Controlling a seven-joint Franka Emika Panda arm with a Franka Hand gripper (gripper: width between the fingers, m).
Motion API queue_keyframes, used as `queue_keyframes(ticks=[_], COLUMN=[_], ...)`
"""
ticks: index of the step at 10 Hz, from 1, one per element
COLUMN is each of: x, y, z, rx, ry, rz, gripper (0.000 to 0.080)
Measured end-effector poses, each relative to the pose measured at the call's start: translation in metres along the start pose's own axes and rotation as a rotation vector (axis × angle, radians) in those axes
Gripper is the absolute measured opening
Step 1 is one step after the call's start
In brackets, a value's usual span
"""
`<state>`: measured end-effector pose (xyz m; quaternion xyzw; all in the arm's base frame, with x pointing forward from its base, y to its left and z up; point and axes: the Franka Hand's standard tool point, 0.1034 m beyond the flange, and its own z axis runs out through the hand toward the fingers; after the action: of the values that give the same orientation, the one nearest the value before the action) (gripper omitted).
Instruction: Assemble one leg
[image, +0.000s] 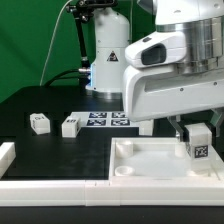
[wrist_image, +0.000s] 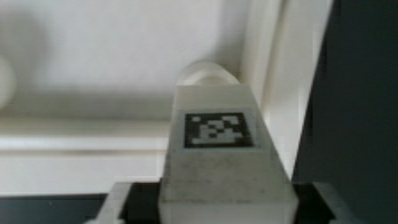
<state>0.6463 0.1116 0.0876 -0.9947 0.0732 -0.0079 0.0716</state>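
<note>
My gripper (image: 197, 128) is shut on a leg (image: 198, 146), a small white block with a black-and-white tag, and holds it upright over the right side of the large white tray (image: 150, 163). In the wrist view the leg (wrist_image: 217, 150) runs out from between the dark pads (wrist_image: 150, 200), its flat tip over the tray's round corner socket, close to the raised rim (wrist_image: 267, 60). I cannot tell whether the tip touches the tray. Two more legs (image: 40, 123) (image: 70, 125) lie on the black table at the exterior view's left.
The marker board (image: 105, 120) lies behind the tray. A white frame rail (image: 45, 185) runs along the table's front edge, with a white corner piece (image: 6, 152) at the left. The robot base (image: 108, 55) stands at the back.
</note>
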Motion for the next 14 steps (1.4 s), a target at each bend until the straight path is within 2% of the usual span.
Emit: queue_keyframes(ticks=[5, 9, 12, 13, 14], x=[-0.0034, -0.0066, -0.0082, -0.0086, -0.0087], y=[0.0056, 0.0056, 0.0053, 0.0043, 0.0039], z=[0.0008, 0.0013, 0.0012, 0.0018, 0.0019], rx=[0.006, -0.008, -0.007, -0.006, -0.007], ry=[0.057, 0.06, 0.053, 0.052, 0.052], rz=[0.629, 1.031, 1.183, 1.182, 1.157], gripper=[0.0294, 0.0295, 0.0295, 0.0392, 0.0392])
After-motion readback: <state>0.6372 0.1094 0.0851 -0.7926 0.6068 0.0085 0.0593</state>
